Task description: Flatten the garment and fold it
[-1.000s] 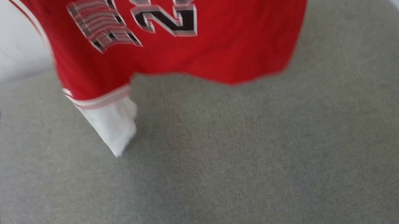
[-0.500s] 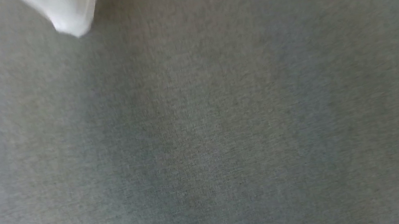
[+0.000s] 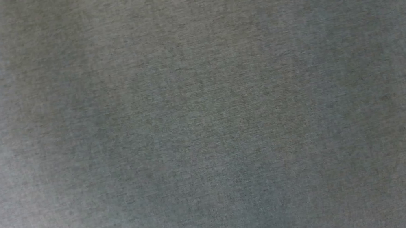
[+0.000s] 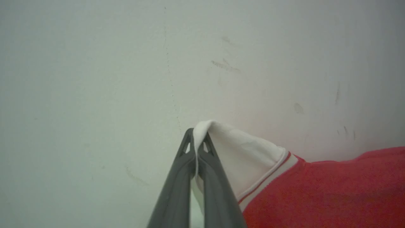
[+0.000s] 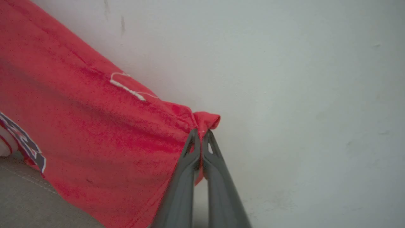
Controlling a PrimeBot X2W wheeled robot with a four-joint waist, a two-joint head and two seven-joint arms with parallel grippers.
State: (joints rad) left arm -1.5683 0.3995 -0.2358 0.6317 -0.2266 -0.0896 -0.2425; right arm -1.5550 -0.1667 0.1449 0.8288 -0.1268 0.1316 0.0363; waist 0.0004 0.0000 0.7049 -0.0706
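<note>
Pinching the tip of a white short sleeve (image 4: 240, 155), the left gripper (image 4: 197, 136) is clamped on the red T-shirt with white sleeves (image 4: 316, 190), which hangs before a pale scuffed wall (image 4: 95, 63). A red-and-white striped band (image 4: 269, 177) runs where white meets red. The right gripper (image 5: 201, 134) is closed tight on a bunched red corner of the same shirt. Black-and-white block lettering (image 5: 25, 142) shows at the right wrist view's left edge, too cropped to read. Beneath it lies a grey woven fabric surface (image 5: 25, 196).
</note>
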